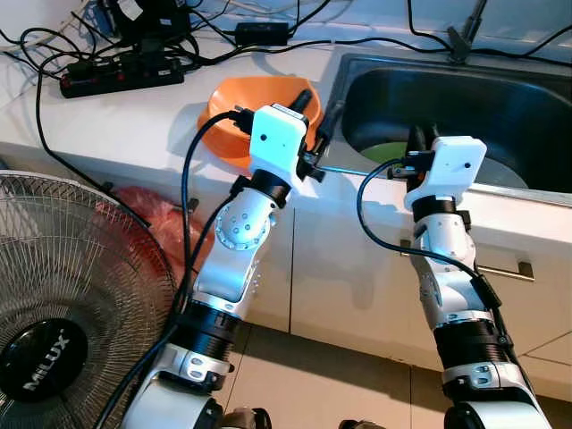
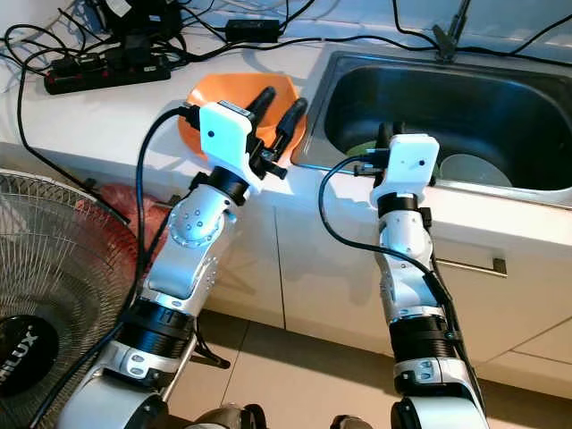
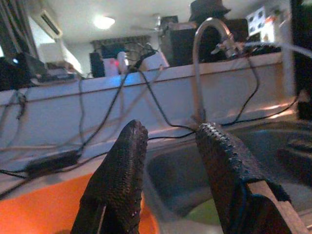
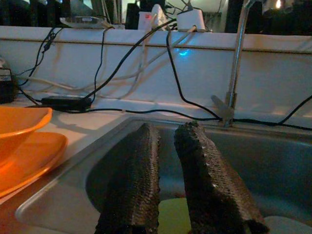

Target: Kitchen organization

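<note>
Approach step: left gripper (image 2: 279,109), jaws spread, hovers over the orange bowl (image 2: 219,94); right gripper (image 4: 170,185), jaws narrowly parted, overhangs the sink (image 2: 500,67). Next: descend and grasp.

The sink (image 1: 500,107) is brushed metal with a dull sheen. The orange bowl (image 1: 241,112) looks like smooth, glossy plastic. Both grippers' fingers (image 4: 134,185) have rough, pebbled black rubber. The counter (image 1: 107,125) is smooth and white.

1. White counter (image 1: 134,116) with black cables and a power strip (image 1: 121,76).
2. Steel sink (image 1: 500,107) set in it.
3. Fan (image 1: 63,304) on the tiled floor (image 1: 340,384).
4. White cupboard doors (image 1: 349,277) below.
</note>
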